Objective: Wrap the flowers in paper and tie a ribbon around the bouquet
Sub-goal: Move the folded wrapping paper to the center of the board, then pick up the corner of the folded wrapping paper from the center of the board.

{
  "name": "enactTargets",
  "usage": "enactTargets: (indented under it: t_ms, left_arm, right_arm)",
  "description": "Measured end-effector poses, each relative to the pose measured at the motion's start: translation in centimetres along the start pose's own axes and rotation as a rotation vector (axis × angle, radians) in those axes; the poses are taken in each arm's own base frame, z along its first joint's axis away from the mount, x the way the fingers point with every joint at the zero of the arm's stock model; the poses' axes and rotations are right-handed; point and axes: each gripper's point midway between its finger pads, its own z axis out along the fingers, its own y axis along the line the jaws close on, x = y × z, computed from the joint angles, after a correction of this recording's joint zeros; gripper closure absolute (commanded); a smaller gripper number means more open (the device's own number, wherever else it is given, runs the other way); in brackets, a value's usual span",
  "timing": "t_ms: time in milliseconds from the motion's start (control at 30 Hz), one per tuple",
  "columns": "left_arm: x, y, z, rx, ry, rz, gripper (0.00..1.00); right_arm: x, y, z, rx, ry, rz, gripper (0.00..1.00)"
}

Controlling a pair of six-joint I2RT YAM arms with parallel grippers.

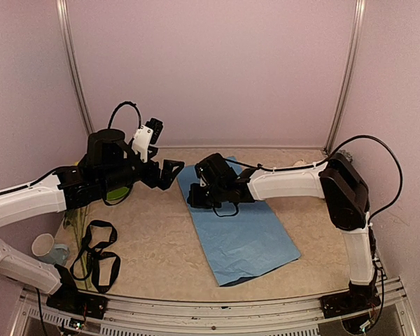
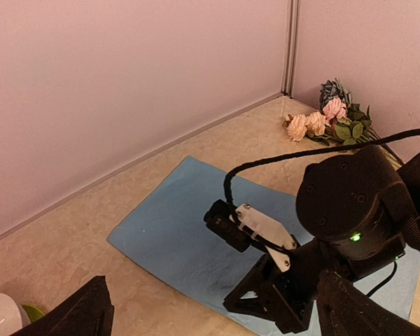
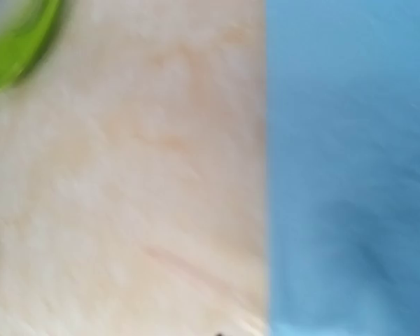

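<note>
Lying on beige mottled tabletop (image 1: 161, 241), blue paper (image 1: 245, 231), pinkish walls (image 1: 210, 70)

I find the large thin light-blue paper sheet (image 1: 248, 234) lying flat and askew at mid-worktop (image 1: 161, 245). The bunch of pink roses, blue-green hydrangea and dark leaves (image 2: 332, 119) lies sideways in the far right corner. The narrow black fabric ribbon (image 1: 98, 252) lies loosely looped, near left.

Left arm (image 1: 24, 199) and right arm (image 1: 287, 183) had white shells, black joints, looped black cables; green LED (image 2: 355, 236) glowed on right arm's joint.
</note>
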Motion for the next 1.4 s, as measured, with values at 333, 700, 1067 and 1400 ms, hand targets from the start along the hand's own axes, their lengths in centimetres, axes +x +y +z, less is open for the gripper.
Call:
enactTargets:
  t_ms: [333,700,1067,1400]
  left_arm:
    - [0.4,-0.3,0.1,0.016,0.007,0.008,0.02]
    - [1.1,-3.0,0.3,0.101,0.023,0.067,0.01]
    - [1.7,-3.1,0.5,0.104,0.044,0.082,0.01]
    - [1.7,-3.1,0.5,0.104,0.043,0.087,0.01]
  right_arm:
    - [-2.0,3.1,-1.1,-0.095,0.014,-0.078,0.07]
    - [3.9,-19.3,-19.6,0.268,0.09,0.191,0.17]
    - [14.1,-23.1,-18.4,0.21,0.339,0.371,0.59]
    - [11.1,-19.0,-17.6,-0.042,0.269,0.329,1.0]
